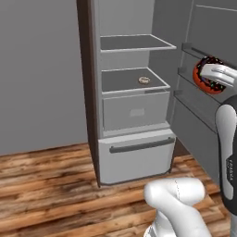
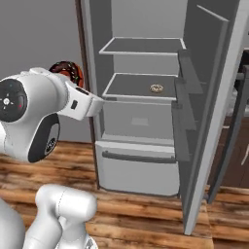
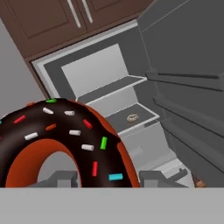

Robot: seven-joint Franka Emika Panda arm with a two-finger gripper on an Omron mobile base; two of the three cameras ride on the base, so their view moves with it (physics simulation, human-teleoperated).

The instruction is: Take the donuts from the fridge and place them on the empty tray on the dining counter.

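Right up close in the hand view sits the chocolate donut [image 3: 61, 140], a reddish-orange ring with dark icing and little colored sprinkles. It stands up on its edge between the jaws of the gripper [image 3: 109, 178], and its hole faces the camera. The jaws sit about half way open with one side of the ring squeezed between them, one jaw in the hole and the other outside. In the left base view the same donut is held up beside the open fridge door [image 1: 203, 88], out of the fridge. I think it is light and soft, so a hard squeeze could squash it or crack the icing, and the icing may be a bit slippery. Holding it across one side of the ring looks like the best place. A ring is round, so it has no long side; only its flat face points somewhere, and now that face points sideways, not up. Behind it stands the big grey fridge [image 2: 141, 121], door wide open. On its lower shelf [image 2: 126, 87] lies the small pale donut [image 2: 156, 88], flat, with its hole facing up. That one is still waiting to be picked. It looks just as light and soft.
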